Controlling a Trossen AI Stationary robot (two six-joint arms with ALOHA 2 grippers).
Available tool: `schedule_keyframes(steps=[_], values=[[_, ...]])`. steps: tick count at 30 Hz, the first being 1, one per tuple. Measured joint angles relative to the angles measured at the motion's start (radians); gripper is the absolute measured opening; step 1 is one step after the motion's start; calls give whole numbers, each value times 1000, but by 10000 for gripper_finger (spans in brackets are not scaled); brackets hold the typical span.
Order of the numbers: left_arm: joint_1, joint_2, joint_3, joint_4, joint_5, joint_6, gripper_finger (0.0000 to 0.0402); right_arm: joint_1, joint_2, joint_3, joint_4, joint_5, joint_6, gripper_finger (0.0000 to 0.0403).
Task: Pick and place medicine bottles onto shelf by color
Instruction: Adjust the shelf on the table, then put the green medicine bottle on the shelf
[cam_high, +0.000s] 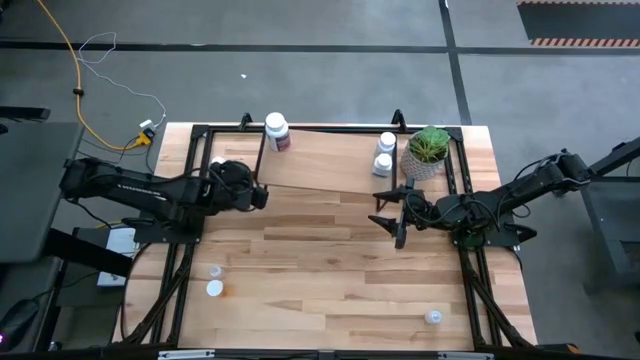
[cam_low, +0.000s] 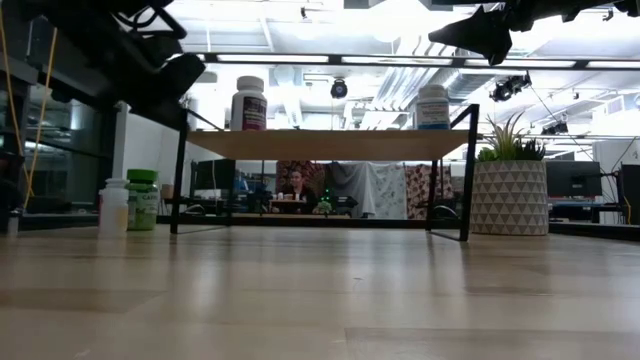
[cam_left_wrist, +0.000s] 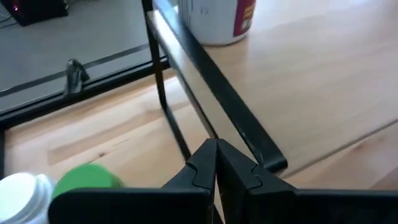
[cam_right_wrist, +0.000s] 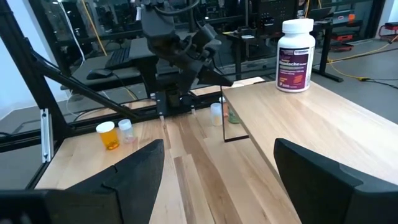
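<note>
The shelf (cam_high: 330, 160) stands at the table's far side. On it are a white bottle with a red label (cam_high: 276, 131) at its far left corner and two white bottles (cam_high: 384, 157) near its right end. A green-capped bottle (cam_low: 142, 198) and a white bottle (cam_low: 114, 207) stand on the table left of the shelf. My left gripper (cam_high: 258, 196) (cam_left_wrist: 215, 158) is shut and hovers beside the shelf's left end. My right gripper (cam_high: 390, 212) (cam_right_wrist: 221, 168) is open, raised near the shelf's front right corner, and holds nothing.
A potted plant (cam_high: 428, 150) stands beside the shelf's right end. An orange bottle (cam_right_wrist: 109, 134) and a small clear one (cam_right_wrist: 126, 129) stand near the table's left front, and a white-capped bottle (cam_high: 432, 317) at the right front. A person (cam_low: 297, 188) sits far behind the table.
</note>
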Motion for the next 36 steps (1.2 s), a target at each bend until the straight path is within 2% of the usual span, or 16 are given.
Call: schedule_keyframes(steps=[6,14,23,26,30,36], values=[[0,43,0,119,43,66,0,0,0,0,0,0,0,293],[14,73,0,210,50,138,0,0,0,0,0,0,-3,293],[27,-46,0,176,42,247,13,0,0,0,-15,0,-4,293],[43,-94,0,111,42,260,34,0,0,0,-15,0,-4,293],[115,-130,0,12,78,259,83,0,0,0,-15,0,-4,293],[297,-127,2,-21,282,333,182,0,0,0,-14,0,-4,293]])
